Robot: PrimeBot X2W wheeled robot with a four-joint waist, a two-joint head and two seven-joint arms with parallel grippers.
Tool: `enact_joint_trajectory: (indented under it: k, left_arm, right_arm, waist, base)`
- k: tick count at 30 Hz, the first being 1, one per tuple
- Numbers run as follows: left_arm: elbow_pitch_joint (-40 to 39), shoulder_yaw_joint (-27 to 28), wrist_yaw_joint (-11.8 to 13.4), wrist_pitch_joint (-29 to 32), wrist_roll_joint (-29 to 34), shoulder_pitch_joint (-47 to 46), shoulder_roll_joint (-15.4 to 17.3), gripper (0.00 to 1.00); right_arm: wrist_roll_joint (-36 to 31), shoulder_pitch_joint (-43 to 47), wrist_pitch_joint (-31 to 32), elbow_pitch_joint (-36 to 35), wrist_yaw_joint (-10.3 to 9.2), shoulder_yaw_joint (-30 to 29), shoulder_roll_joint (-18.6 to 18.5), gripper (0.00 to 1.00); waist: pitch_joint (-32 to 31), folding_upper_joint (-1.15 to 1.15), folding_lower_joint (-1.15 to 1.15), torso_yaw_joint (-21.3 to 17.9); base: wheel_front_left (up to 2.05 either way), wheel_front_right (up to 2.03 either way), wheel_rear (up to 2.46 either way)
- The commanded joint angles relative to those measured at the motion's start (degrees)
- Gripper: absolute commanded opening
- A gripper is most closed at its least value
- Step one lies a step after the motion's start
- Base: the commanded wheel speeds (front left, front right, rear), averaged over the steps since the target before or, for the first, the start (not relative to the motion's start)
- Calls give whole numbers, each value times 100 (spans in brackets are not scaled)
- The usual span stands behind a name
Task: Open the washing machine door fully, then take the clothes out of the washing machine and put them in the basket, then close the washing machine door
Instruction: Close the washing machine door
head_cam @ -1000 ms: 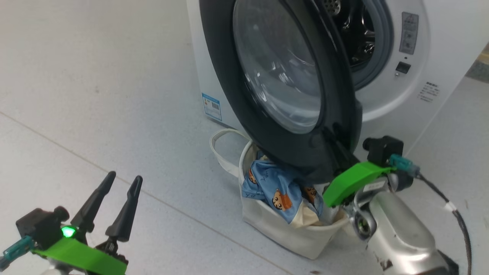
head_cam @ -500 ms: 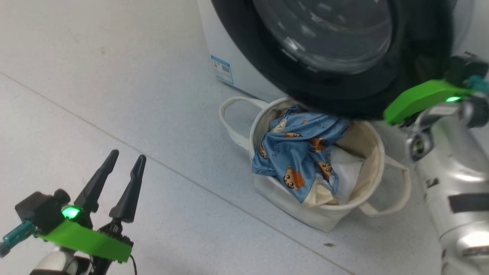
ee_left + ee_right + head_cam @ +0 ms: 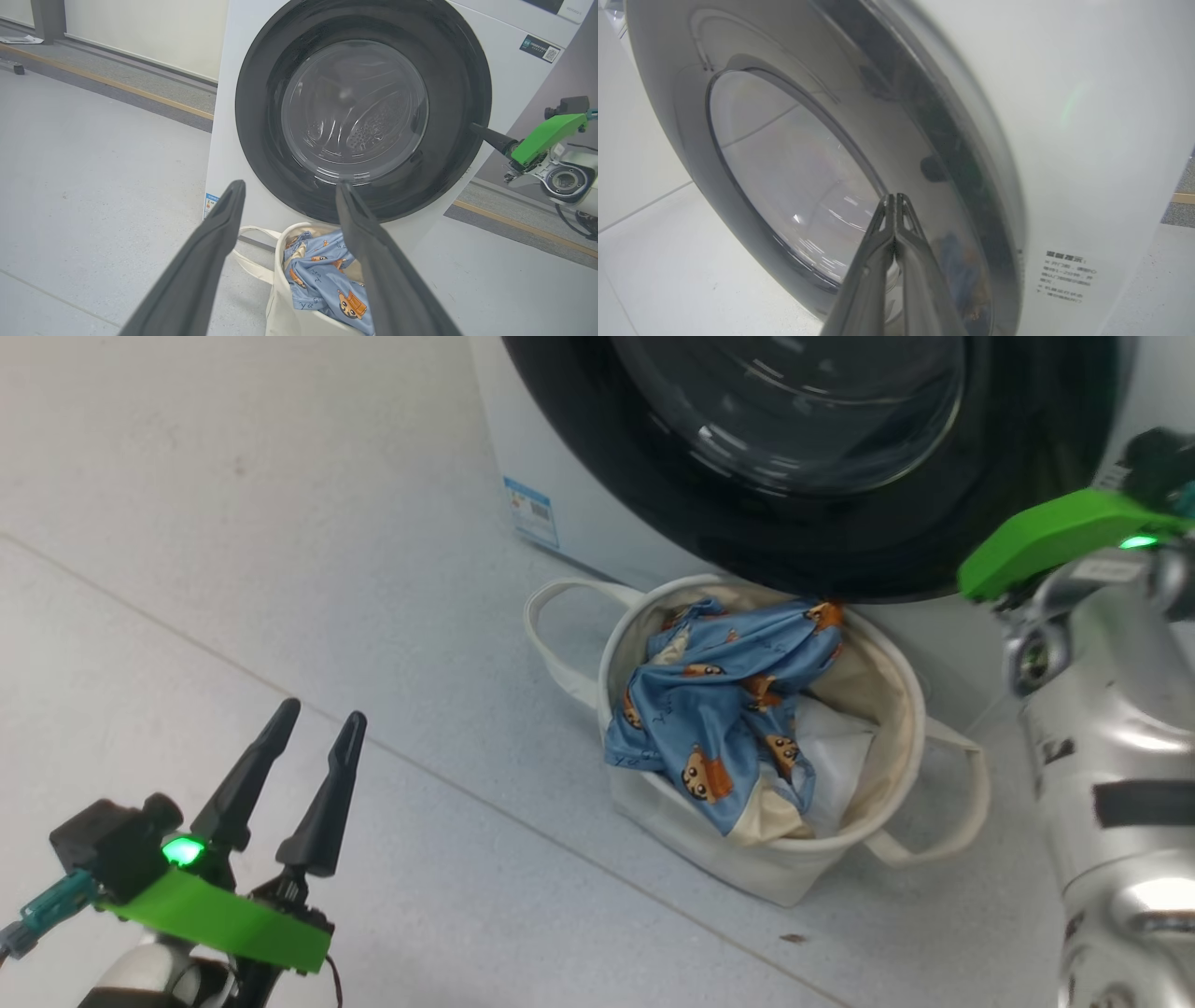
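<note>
- Clothes (image 3: 719,709) heaped in canvas basket (image 3: 775,877) on floor (image 3: 280,523), below washing machine door (image 3: 261,116).
- Left tool (image 3: 323,711) spread wide, empty, well left of basket.
- Right tool (image 3: 894,196) clenched empty, tips against door rim.

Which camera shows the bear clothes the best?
The head view. It looks down into the basket, so the clothes lie open, bears and all. The left wrist view catches them partly behind a jaw of the left gripper, cut off below. The right wrist view has a blurry blue-orange reflection on the washing machine door.
</note>
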Motion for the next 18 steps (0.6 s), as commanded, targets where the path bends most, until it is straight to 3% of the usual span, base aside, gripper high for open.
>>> enact_joint_trajectory:
  k: [1, 2, 3, 11, 18]
  left_arm:
    - [-122, 246, -30, -59, -25, -226, 207, 100]
    - [-109, 240, -30, -60, -26, -216, 219, 100]
    - [-95, 236, -30, -60, -30, -201, 235, 100]
    - [-51, 224, -13, -31, -38, -95, 338, 100]
    - [-130, 333, 117, 22, -56, 87, 523, 100]
  right_arm:
    - [83, 102, -68, -153, -6, 291, 179, 0]
    - [190, 201, -68, -120, -6, 468, 210, 58]
    - [355, 288, -68, -95, -6, 606, 234, 100]
    - [912, 1106, -68, -699, -6, 1695, 275, 100]
    - [1413, 2211, -57, -1804, -6, 2520, 127, 100]
  waist:
    - [-152, 0, -1, -139]
    - [-216, 0, -1, -192]
    - [-278, 0, -1, -252]
    - [-682, 0, -1, -687]
    - [-1036, 0, -1, -1273]
  base:
    - [0, 0, 0]
    - [0, 0, 0]
    - [0, 0, 0]
    - [0, 0, 0]
    - [0, 0, 0]
